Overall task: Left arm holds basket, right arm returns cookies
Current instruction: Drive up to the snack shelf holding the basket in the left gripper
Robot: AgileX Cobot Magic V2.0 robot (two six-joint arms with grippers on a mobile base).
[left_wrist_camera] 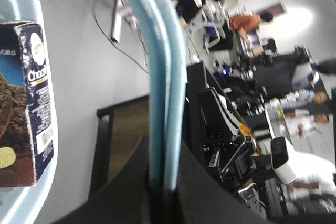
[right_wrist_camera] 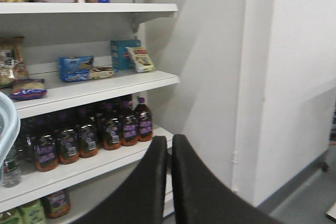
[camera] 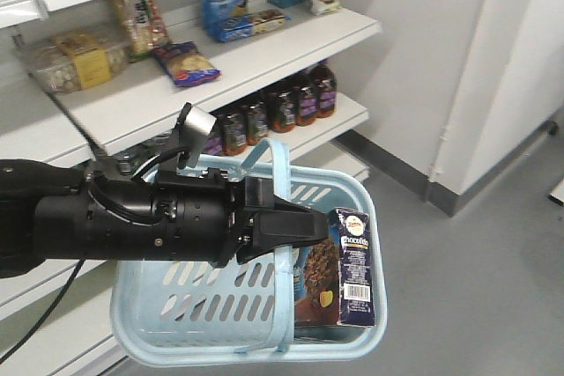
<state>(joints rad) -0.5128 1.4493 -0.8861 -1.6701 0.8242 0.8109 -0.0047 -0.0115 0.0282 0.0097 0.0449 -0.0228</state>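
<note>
left gripper [camera: 310, 228] clamped on basket [camera: 348, 180], cookies [camera: 354, 266] upright inside

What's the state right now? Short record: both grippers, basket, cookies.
left gripper: shut on basket handle
basket: light blue, beside the shelves
cookies: navy carton, upright inside basket, at one end
right gripper: shut, holds nothing, faces shelved bottles
task status: cookies not yet picked

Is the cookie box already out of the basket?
No, the cookie box stands upright inside the basket, at one end.
</note>
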